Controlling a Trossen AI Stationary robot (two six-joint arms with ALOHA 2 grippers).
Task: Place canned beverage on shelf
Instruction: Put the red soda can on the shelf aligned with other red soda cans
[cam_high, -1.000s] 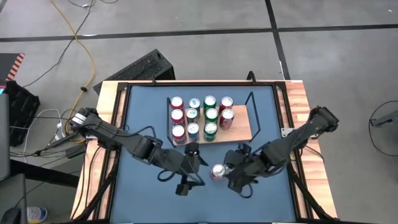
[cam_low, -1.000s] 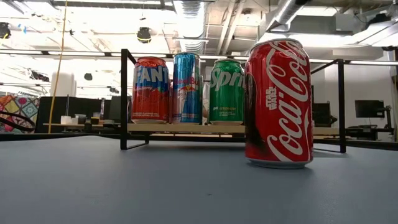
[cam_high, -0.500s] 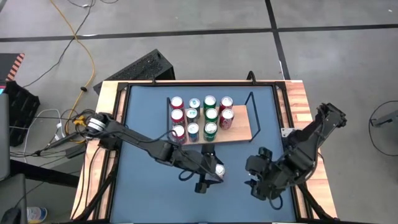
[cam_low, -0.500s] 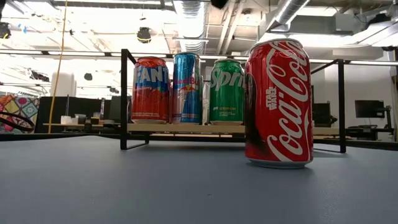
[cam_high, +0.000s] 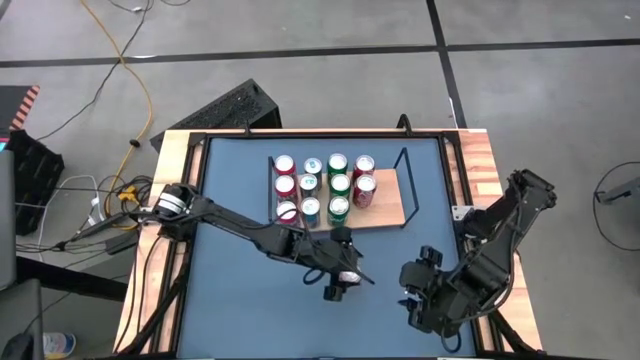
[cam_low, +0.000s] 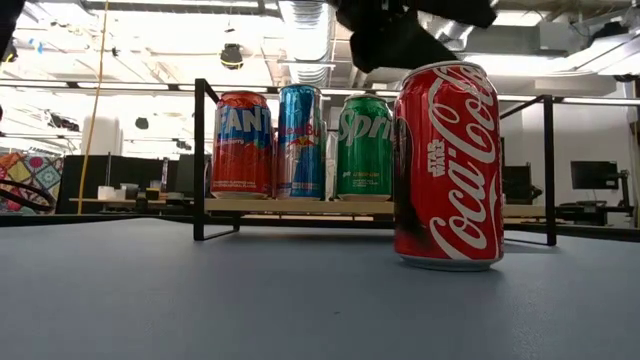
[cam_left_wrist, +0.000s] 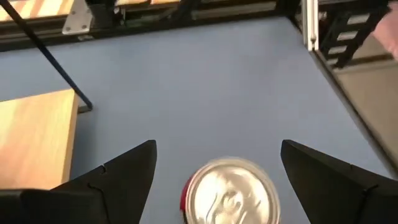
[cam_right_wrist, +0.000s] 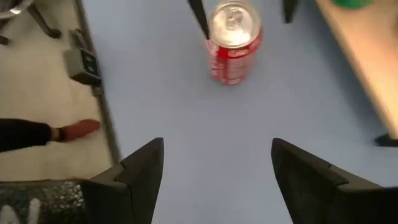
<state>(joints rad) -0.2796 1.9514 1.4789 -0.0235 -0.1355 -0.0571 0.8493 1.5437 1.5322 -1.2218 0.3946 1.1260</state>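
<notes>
A red cola can (cam_high: 350, 277) stands upright on the blue tabletop (cam_high: 230, 310), apart from the shelf (cam_high: 385, 198), at about 6 o'clock from its wooden board. The left claw (cam_high: 338, 283) hangs directly over the can with its fingers (cam_left_wrist: 124, 177) spread wide on either side of the silver lid, not touching it. The right claw (cam_high: 425, 300) waits open at about 3 o'clock from the can, well apart, above bare tabletop. Rows of cans (cam_high: 312, 188) fill the shelf's left part.
</notes>
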